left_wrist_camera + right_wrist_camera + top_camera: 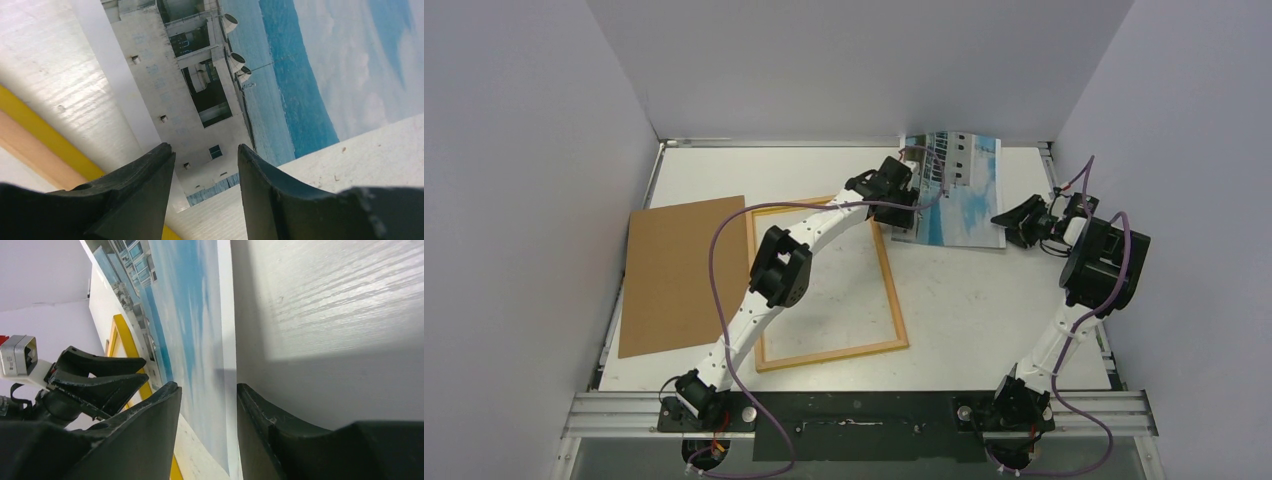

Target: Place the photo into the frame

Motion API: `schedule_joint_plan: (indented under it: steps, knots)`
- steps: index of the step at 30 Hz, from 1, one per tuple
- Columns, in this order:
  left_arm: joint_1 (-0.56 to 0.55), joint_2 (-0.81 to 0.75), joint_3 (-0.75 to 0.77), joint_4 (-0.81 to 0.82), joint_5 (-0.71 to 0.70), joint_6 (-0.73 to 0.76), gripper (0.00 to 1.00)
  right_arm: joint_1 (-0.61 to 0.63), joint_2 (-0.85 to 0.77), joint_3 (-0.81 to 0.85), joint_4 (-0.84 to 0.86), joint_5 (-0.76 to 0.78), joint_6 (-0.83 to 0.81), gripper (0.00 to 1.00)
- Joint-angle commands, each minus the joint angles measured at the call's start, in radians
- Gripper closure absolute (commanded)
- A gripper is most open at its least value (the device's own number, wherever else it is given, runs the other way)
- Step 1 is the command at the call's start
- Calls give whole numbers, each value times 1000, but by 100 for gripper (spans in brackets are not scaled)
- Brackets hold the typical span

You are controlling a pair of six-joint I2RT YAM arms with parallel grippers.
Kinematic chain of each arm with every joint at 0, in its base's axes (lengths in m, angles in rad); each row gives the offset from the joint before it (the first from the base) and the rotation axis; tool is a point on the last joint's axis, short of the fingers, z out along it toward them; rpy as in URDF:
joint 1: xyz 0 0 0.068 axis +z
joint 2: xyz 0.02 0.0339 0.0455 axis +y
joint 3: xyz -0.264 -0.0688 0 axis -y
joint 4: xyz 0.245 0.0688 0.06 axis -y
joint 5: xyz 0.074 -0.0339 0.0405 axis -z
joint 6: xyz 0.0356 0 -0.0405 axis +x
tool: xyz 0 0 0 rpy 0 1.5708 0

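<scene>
Looking from the near edge, I see the frame (834, 354) lying flat in the middle of the table (984, 320), with only tabletop showing through its opening. Left of it lies a brown board (679, 275), untouched. So the job has barely begun: nothing sits in the frame.

Farther back and to the right is the photo (959, 195), just beside the frame's far right corner but outside it. Its far edge seems raised toward the back wall rather than flat.

The left gripper (205, 155) reaches across the frame to the photo's near left corner with its jaws about half apart. I cannot tell whether they bear on the paper. The right gripper (207, 387) comes in from the right with its jaws narrowed but not closed. The photo's white edge runs between them, with a gap showing.

What is left, I judge, is nearly everything: get a firm hold, carry the photo left and nearer, square it with the frame and lay it in.
</scene>
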Motion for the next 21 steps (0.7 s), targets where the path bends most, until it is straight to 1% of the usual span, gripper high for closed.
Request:
schedule_joint_plan:
  steps: [1,3,5,9,10,15,16,19,21]
  knots:
    - [34,67,-4,-108,-82,24,51,10,-10,44,6,-63,-27,55]
    - [35,67,-3,-106,-75,24,51,11,-9,46,4,-68,-25,57]
    - [35,64,-8,-100,-68,24,51,14,-9,45,12,-75,-18,61]
    - [35,59,-15,-96,-49,23,51,25,1,47,11,-82,-14,74]
    - [34,58,-17,-93,-38,22,51,27,2,47,10,-83,-14,75]
    - [35,41,-29,-79,14,22,50,44,11,50,8,-77,-10,76]
    - [35,37,-28,-82,22,21,50,49,13,54,4,-73,-8,78]
    - [39,12,-28,-81,61,23,48,53,2,61,-11,-52,-7,87]
    - [45,-17,-31,-74,99,22,46,53,-15,64,-21,-36,1,95]
